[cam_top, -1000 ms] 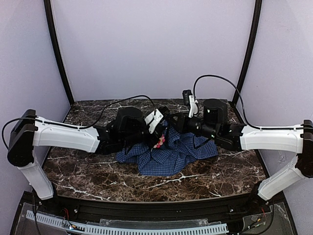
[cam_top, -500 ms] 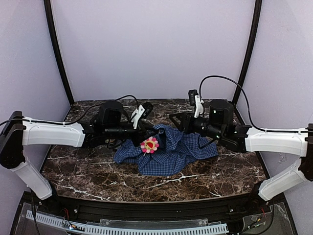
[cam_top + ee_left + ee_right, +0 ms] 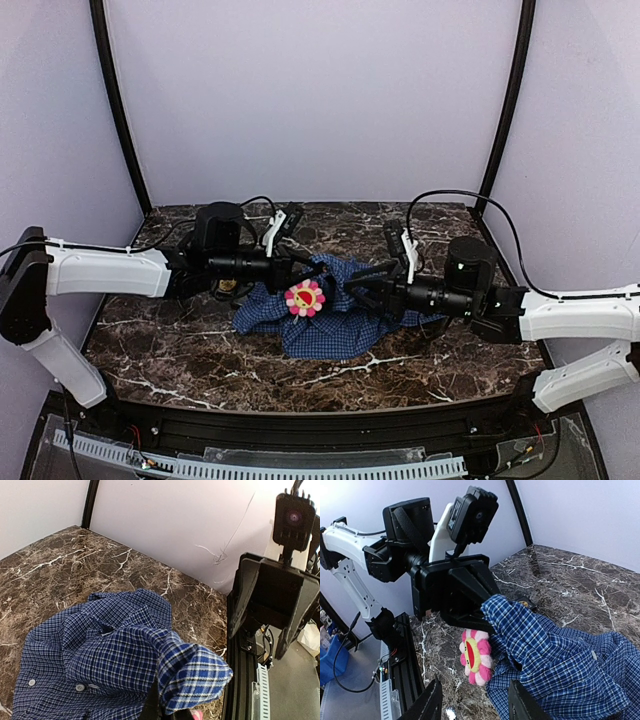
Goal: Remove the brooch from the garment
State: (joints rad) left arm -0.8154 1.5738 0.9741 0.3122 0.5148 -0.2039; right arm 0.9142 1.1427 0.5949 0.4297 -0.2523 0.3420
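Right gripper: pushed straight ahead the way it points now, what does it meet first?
Likely the flower brooch, centred between the right gripper's open fingers in the wrist view. A raised fold of the blue shirt sits beside it, so one finger may brush cloth first; depth is unclear.

Lilac walls (image 3: 320, 100), dark marble table (image 3: 180, 352)

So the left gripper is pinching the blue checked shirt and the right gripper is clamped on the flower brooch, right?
The right gripper is open, short of the flower brooch and not touching it, as the right wrist view shows. The left gripper does pinch the blue checked shirt.
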